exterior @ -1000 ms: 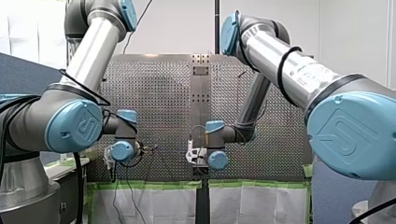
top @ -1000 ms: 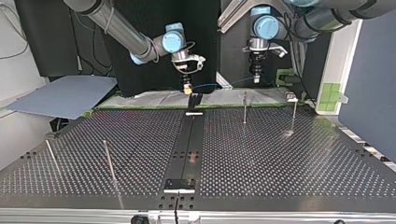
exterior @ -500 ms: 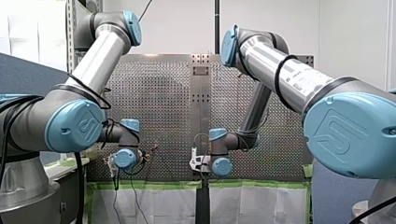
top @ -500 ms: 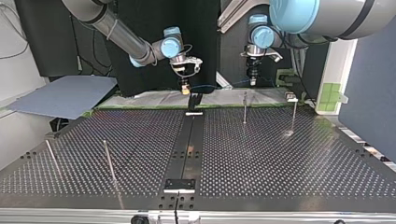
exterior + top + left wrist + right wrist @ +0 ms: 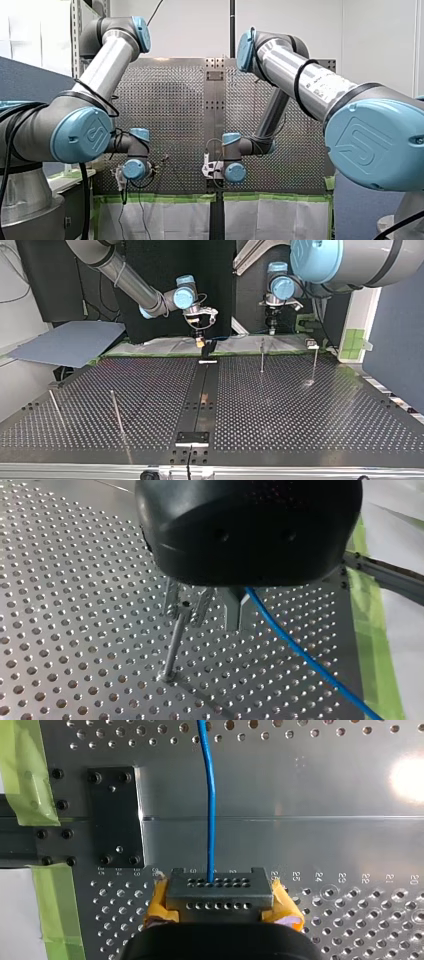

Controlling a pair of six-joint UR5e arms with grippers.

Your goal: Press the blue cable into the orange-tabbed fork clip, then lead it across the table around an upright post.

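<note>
- My right gripper [image 5: 200,341] hangs over the far edge of the tabletop [image 5: 300,415], at 12 o'clock in the top view. Its yellow pads [image 5: 159,906] stand apart, on either side of a grey block with holes.
- In the right wrist view the blue cable runs straight ahead from that block, above the perforated surface.
- In the top view it spans the air toward 3 o'clock from my right gripper to my left gripper [image 5: 271,330], which hangs at 1 o'clock.
- In the left wrist view the cable comes out from under the black gripper body and slants away over the holes. I cannot tell whether it is clamped.
- An upright post [image 5: 173,647] stands just under my left gripper, apart from the cable.
- Another post [image 5: 315,362] stands at 2 o'clock, and two posts [image 5: 117,412] at 8 o'clock.
</note>
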